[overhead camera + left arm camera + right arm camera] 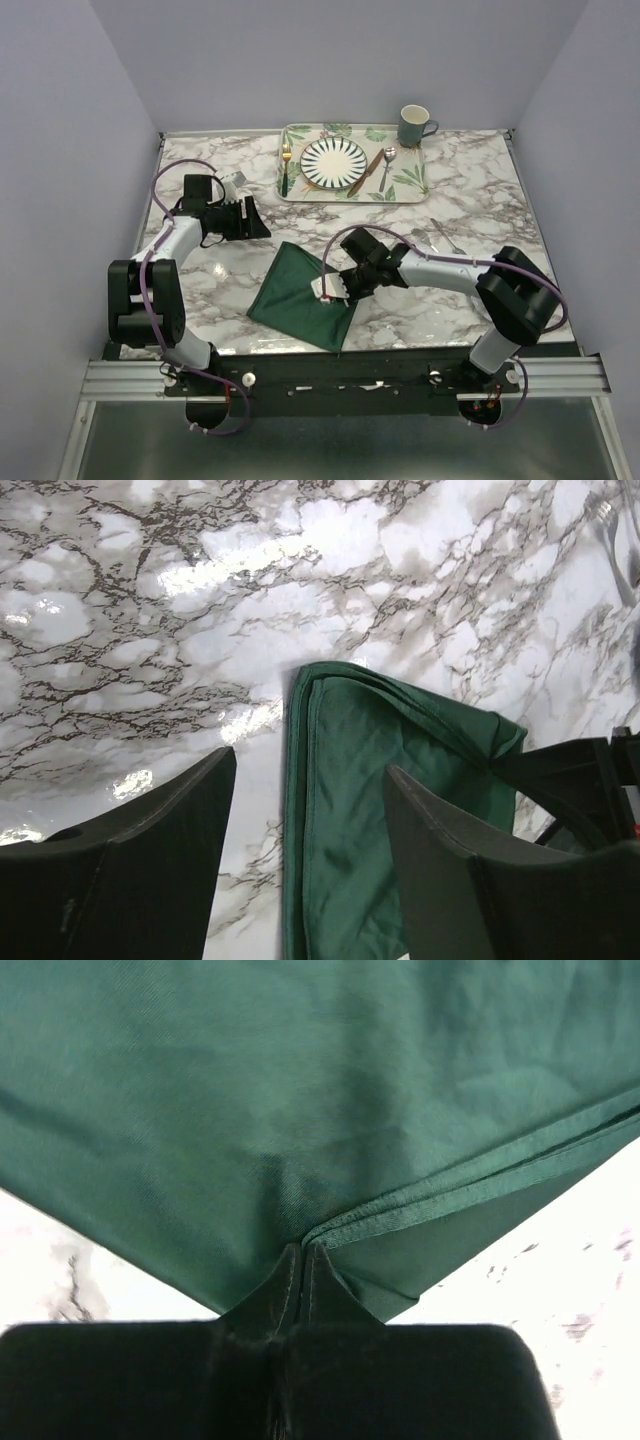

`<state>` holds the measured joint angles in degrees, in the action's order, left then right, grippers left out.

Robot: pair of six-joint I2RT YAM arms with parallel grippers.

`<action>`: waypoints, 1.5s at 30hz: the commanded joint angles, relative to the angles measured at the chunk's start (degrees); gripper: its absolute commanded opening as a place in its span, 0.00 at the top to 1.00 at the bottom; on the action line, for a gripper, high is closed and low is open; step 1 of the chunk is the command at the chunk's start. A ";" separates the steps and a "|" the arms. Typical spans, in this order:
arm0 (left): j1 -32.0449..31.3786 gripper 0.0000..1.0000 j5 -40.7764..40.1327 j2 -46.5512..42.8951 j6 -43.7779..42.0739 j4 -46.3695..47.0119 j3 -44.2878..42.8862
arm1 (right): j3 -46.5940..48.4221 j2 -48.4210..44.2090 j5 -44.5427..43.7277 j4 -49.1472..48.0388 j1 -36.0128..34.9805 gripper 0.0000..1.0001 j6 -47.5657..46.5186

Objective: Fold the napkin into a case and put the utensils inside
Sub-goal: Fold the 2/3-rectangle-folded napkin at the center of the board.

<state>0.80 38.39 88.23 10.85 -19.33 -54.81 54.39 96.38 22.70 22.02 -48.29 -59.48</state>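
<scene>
The dark green napkin (298, 295) lies folded in layers, roughly square, on the marble table near the front. My right gripper (331, 289) is shut on its right hemmed edge; the pinch shows in the right wrist view (303, 1252) on the napkin (300, 1090). My left gripper (256, 222) is open and empty, up-left of the napkin and apart from it; in the left wrist view (308, 765) the napkin (355, 810) lies ahead between the fingers. The gold fork (286, 166), copper-brown knife (365, 173) and spoon (386, 163) lie on the tray. No narrow case shows.
The leaf-patterned tray (292, 190) at the back holds the striped plate (334, 161) and a teal mug (413, 125). Silvery utensils (441, 237) lie on the table beyond my right arm. The table's front edge is just below the napkin.
</scene>
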 commanded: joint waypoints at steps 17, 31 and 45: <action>-4.05 0.34 7.67 12.66 -59.15 -31.80 -23.84 | -11.32 -4.62 -9.87 -11.91 -0.49 0.99 -20.76; -13.80 0.35 -1.39 20.66 -81.16 -33.93 -26.14 | -11.24 -4.88 -11.01 -12.18 -0.49 0.99 -18.91; -17.50 0.46 -4.64 26.29 -83.19 -33.58 -27.99 | -11.85 -4.88 -10.92 -12.09 -0.57 0.99 -17.42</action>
<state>-16.14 35.29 113.14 -70.70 -52.01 -81.23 44.14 91.48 12.84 8.01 -49.04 -77.58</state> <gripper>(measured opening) 0.554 0.013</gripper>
